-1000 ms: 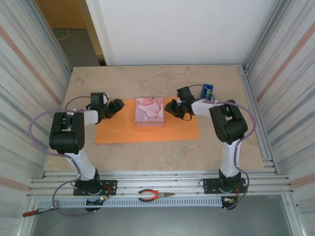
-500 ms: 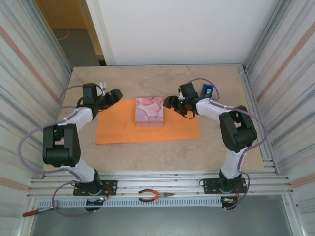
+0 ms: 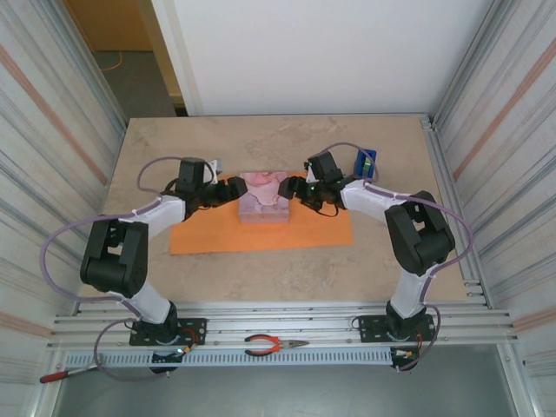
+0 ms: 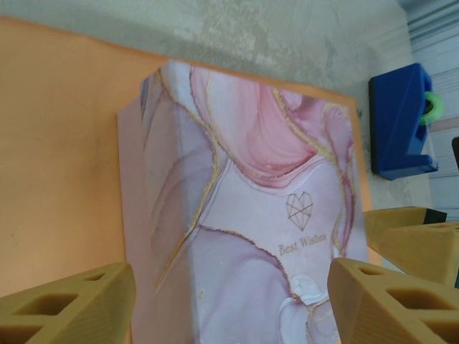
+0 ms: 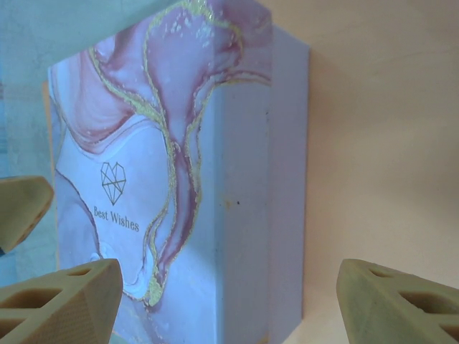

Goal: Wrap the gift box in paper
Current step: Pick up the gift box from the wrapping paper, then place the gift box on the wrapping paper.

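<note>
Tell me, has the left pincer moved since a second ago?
Yes. The left pincer swung rightward in the top view, up to the left side of the gift box; the box stayed put.

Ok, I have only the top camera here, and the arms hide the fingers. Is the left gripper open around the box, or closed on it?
Observer: Open. In the left wrist view the left gripper has one finger at each side of the gift box; I cannot tell whether they touch it.
Operator: And the right gripper?
Observer: Open too. In the right wrist view the right gripper frames the box's opposite side, with orange paper showing between the box and one finger.
Operator: Is anything printed on the box?
Observer: Yes, a small gold heart above the words "Best Wishes".
</note>
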{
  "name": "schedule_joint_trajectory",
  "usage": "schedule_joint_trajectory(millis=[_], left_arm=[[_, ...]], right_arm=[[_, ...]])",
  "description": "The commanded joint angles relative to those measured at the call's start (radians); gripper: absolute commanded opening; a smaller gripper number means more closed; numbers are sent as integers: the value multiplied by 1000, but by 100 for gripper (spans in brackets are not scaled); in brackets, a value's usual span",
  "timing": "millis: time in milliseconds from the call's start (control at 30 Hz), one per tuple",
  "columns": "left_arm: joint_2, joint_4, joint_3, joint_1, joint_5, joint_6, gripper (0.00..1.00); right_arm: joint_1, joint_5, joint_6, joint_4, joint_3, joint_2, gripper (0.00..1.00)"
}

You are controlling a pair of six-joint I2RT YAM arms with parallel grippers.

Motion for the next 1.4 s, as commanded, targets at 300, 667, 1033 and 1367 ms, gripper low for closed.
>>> schedule_joint_trajectory(millis=[300, 667, 1033, 1367], left_arm=[[99, 0, 64, -56, 30, 59, 61], [-30, -8, 39, -85, 79, 33, 57], [-88, 5, -54, -110, 66, 15, 60], [-62, 22, -131, -82, -3, 9, 63]], right_arm=[[12, -69, 31, 48, 22, 60, 59], [44, -68, 34, 29, 1, -36, 38], [73, -26, 45, 31, -81, -94, 39], [64, -4, 42, 26, -94, -69, 61]])
